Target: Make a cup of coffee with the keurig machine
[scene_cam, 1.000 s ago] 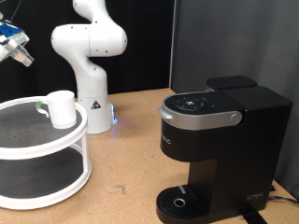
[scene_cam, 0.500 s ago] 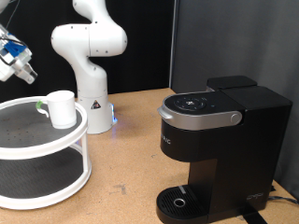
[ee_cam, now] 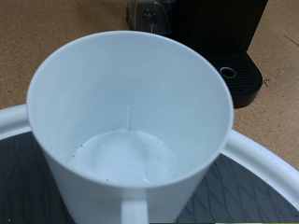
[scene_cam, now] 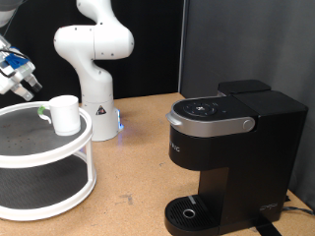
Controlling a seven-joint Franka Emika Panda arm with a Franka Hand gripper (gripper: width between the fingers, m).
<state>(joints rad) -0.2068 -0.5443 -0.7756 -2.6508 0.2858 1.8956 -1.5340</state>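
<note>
We see the gripper (scene_cam: 22,81) at the exterior view's far left, hanging in the air above and to the left of the cup (scene_cam: 64,114), not touching it. Its grey fingers are small and stand apart, open; nothing shows between them. In the wrist view no fingers show at all.

The cup stands upright on the top tier of a white two-tier stand (scene_cam: 59,155), near its right rim. From the wrist camera we look straight down into the cup (ee_cam: 129,112): it is empty, with faint specks on the bottom, and its handle points toward the picture's lower edge.

We judge the cup to be rigid, light while empty, and smooth-walled, so fairly slippery. The wall at the rim, or the handle, looks like the likeliest hold, since the body seems broad for a two-finger gripper.

The keurig (scene_cam: 231,157) sits well apart at the exterior view's right, lid down, its drip tray (scene_cam: 190,210) bare.
</note>
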